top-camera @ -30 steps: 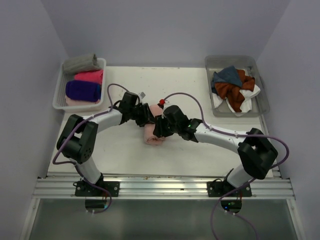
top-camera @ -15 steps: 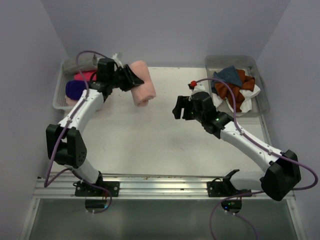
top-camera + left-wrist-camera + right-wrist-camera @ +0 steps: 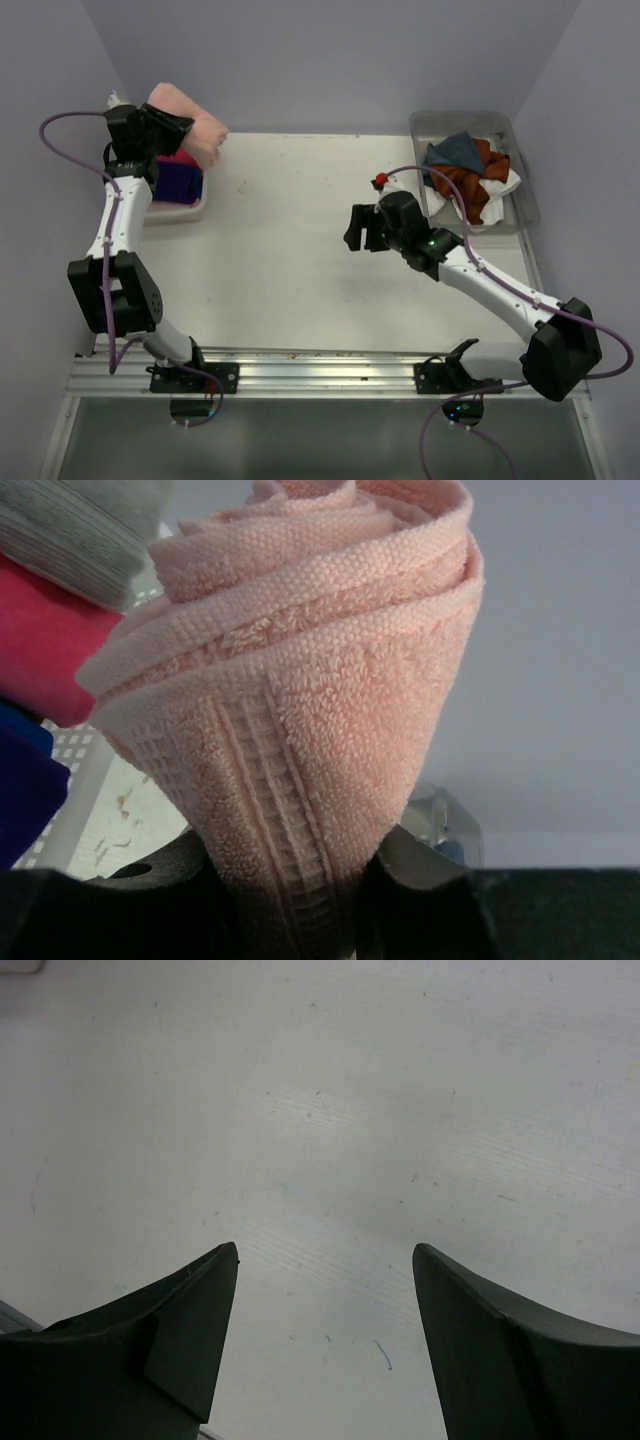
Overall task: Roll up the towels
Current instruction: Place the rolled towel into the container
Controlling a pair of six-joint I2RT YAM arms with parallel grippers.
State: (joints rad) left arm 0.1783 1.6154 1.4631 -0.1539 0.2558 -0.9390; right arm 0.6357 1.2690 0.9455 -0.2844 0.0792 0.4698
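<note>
White table [image 3: 300,290] | left gripper [image 3: 183,127] clamps the rolled salmon towel [image 3: 207,142], now carried from mid-table to above left tray [image 3: 193,208], apparently clear of it | right gripper [image 3: 353,230] drawn back rightward, jaws wide, holding nothing

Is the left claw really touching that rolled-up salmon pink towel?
Touching. The left wrist view shows the left gripper with its fingers pressed against both sides of the rolled salmon pink towel.

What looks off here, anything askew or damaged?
The salmon pink roll in the left pincer is cone-shaped: squeezed narrow where gripped, layers flaring and poking out at the free end. Not a neat cylinder. Nothing else stands out.
</note>
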